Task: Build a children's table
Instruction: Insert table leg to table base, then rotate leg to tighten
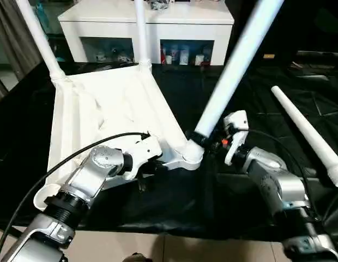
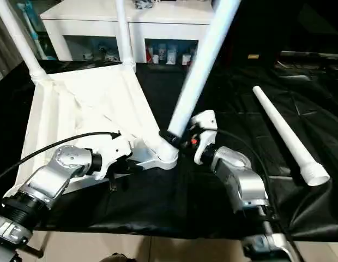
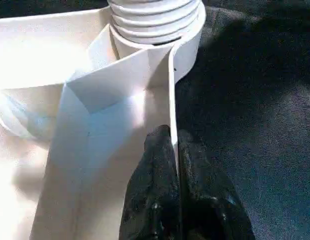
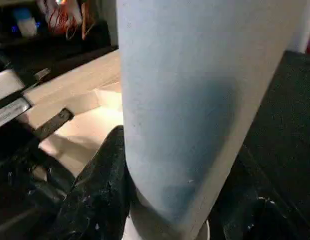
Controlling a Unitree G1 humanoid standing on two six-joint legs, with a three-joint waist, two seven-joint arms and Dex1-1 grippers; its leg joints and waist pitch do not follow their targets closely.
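Note:
The children's table top (image 1: 103, 103) lies upside down on a black cloth, ribbed side up. Two white legs (image 1: 41, 38) (image 1: 140, 33) stand in its far corner sockets. A third leg (image 1: 234, 65) sits in the near right socket (image 1: 188, 157) and leans to the right. My right gripper (image 1: 204, 143) is shut around this leg's base, a black finger (image 4: 100, 190) on each side. My left gripper (image 3: 174, 137) is shut on the top's thin rim wall, just left of that socket. A fourth leg (image 1: 305, 131) lies loose on the cloth at the right.
A white cabinet (image 1: 147, 22) with glass-fronted compartments stands behind the table top. The black cloth (image 1: 212, 202) ends near the front edge, with pale floor (image 1: 174, 248) below it. A black cable (image 1: 65, 164) arcs over my left forearm.

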